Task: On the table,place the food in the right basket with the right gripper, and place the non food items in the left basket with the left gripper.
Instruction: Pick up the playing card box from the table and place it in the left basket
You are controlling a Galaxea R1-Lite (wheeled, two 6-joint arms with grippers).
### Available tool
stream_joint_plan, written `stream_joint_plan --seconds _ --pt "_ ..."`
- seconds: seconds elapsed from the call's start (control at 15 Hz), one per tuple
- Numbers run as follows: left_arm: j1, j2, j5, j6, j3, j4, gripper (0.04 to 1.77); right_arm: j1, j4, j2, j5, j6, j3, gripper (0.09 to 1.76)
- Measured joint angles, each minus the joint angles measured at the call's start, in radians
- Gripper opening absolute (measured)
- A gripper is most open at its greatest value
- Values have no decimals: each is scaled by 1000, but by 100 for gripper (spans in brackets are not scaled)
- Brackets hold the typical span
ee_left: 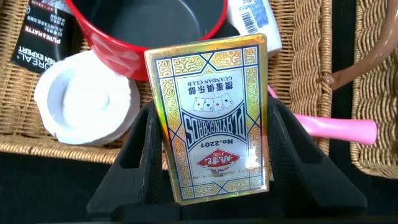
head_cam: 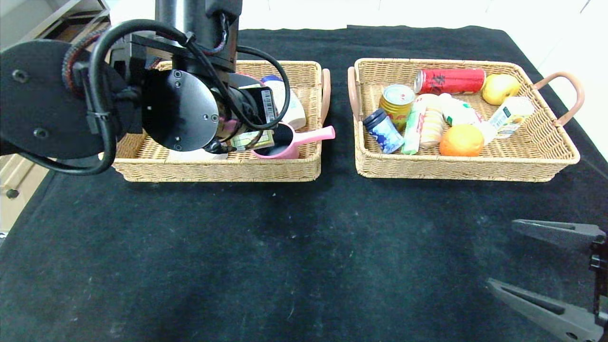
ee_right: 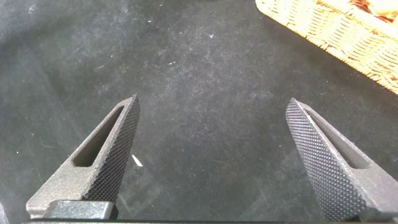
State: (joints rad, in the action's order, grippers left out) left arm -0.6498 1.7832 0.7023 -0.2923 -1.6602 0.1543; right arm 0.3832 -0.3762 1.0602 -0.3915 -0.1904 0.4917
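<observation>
My left gripper (ee_left: 212, 107) is shut on a gold-and-blue playing card box (ee_left: 214, 118) and holds it over the left basket (head_cam: 213, 173); in the head view the box (head_cam: 251, 139) peeks out under the arm. Below it lie a red bowl (ee_left: 143, 37), a white lid (ee_left: 87, 102), a white bottle (ee_left: 255, 18) and a pink scoop (head_cam: 304, 137). The right basket (head_cam: 451, 173) holds a red can (head_cam: 451, 80), a yellow can (head_cam: 398, 99), a blue can (head_cam: 384, 130), an orange (head_cam: 460, 140) and a yellow fruit (head_cam: 501, 89). My right gripper (head_cam: 502, 253) is open and empty.
The black cloth (head_cam: 294, 256) in front of both baskets bears no loose objects. The right gripper (ee_right: 212, 102) hovers over it at the front right, with a corner of the right basket (ee_right: 336, 28) beyond. Shelving (head_cam: 57, 19) stands at the far left.
</observation>
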Motion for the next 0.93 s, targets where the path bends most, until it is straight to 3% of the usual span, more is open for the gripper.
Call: stream_joint_plan --seconds 0.4,0.93 --pt "53 53 2 77 -28 -93 102 0 0 -2 0 0 0 171" --pt "66 87 -1 82 -64 -110 101 -1 0 -8 0 0 2 171"
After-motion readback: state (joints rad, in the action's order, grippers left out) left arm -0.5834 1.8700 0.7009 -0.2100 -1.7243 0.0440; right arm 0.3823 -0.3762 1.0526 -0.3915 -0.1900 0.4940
